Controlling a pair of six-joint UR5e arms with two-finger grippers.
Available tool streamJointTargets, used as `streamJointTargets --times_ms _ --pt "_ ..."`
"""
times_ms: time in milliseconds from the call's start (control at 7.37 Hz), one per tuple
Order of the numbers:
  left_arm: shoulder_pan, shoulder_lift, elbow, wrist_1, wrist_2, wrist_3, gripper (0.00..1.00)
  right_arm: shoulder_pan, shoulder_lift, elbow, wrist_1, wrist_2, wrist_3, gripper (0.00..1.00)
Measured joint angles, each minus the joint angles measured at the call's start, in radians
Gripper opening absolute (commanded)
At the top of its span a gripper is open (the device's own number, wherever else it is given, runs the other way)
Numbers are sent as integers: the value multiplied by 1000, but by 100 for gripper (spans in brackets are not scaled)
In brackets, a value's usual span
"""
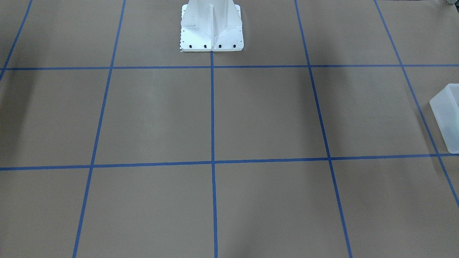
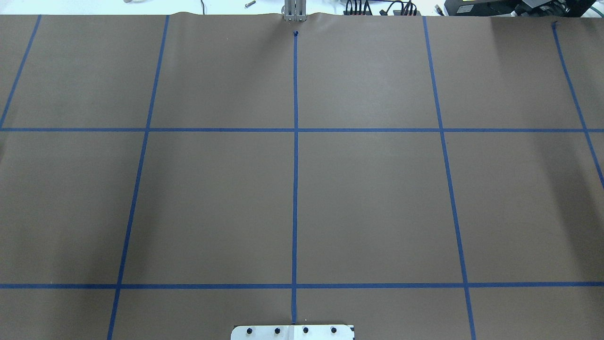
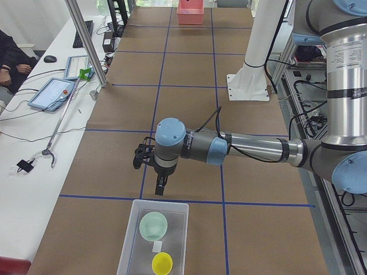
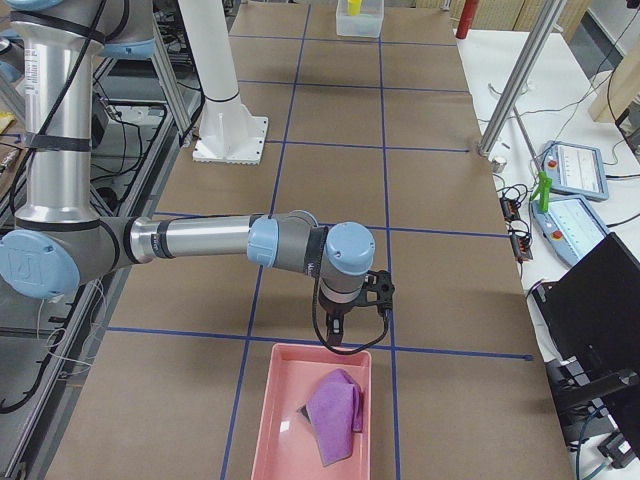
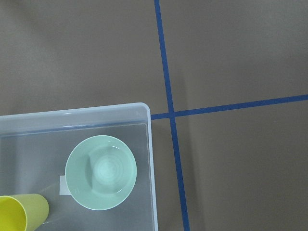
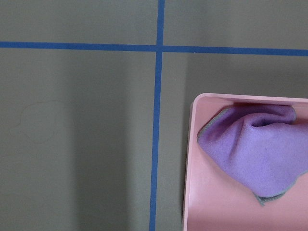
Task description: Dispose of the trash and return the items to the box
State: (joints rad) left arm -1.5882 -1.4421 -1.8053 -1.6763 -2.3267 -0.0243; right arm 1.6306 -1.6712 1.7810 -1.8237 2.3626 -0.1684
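Note:
The frosted-white box [image 3: 127, 240] stands at the table's end near my left arm; it also shows in the left wrist view [image 5: 150, 159] and at the front-facing view's right edge [image 1: 446, 115]. The mint-green bowl [image 3: 153, 225] [image 5: 100, 172] and the yellow cup [image 3: 161, 263] [image 5: 21, 214] sit inside it, both upright. My left gripper [image 3: 160, 186] hangs just beyond the box's rim, nothing seen in it. My right gripper [image 4: 335, 335] hangs at the rim of a pink tray [image 4: 285, 420]. I cannot tell whether either gripper is open or shut.
The pink tray [image 6: 207, 207] holds a crumpled purple cloth [image 4: 335, 415] [image 6: 255, 149]. The white robot pedestal [image 1: 211, 27] [image 2: 292, 332] stands at the table's middle edge. Blue tape lines grid the brown table. Operator desks with tablets and cables flank the far side.

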Motion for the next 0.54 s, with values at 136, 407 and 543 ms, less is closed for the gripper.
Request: streamJointTargets --times_ms 136,407,543 --pt "1 0 4 4 -3 1 98 0 -2 -1 0 1 1 100" --pt "2 4 11 5 -1 3 98 0 -1 2 2 1 1 100" --pt "2 7 21 6 0 4 98 0 0 5 3 1 0 100"
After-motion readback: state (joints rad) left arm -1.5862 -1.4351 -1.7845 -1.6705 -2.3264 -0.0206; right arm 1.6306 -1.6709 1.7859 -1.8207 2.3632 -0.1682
